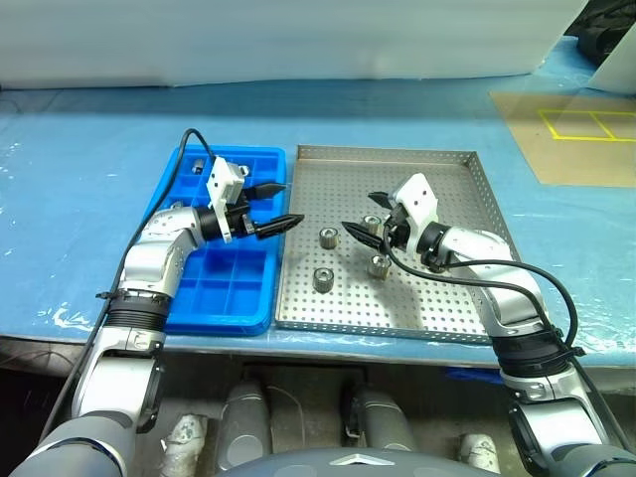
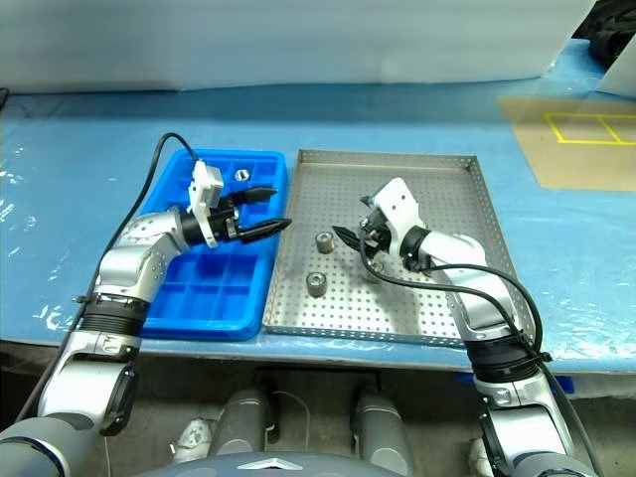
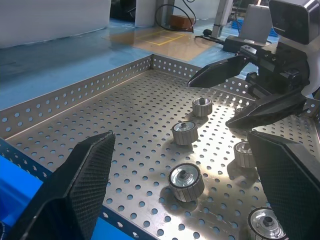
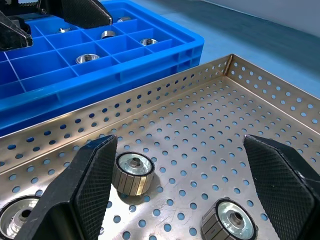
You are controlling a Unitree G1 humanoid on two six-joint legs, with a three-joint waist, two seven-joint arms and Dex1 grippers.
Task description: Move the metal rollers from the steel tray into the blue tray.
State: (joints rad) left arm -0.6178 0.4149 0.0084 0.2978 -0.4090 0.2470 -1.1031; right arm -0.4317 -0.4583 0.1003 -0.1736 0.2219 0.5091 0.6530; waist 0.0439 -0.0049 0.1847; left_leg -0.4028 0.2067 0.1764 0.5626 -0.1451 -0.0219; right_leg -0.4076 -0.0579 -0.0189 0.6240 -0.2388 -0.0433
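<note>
Both black two-fingered grippers are wide open and hold nothing. Left gripper [image 1: 280, 205] hangs over the bright blue plastic tray with square boxes [image 1: 227, 298]. Right gripper [image 1: 368, 214] hangs over the big silver metal tray with holes [image 1: 437, 298]. Small shiny metal rollers [image 1: 323, 280] sit in the silver tray, and a few more sit in the blue one.

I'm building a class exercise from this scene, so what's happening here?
A two-armed robot is shifting metal rollers from the steel tray into the blue tray. Right now both claws are open and hold nothing: the left claw hovers at the border between the trays, the right claw above the rollers. Several rollers remain on the steel tray; a few already sit in blue compartments.
</note>
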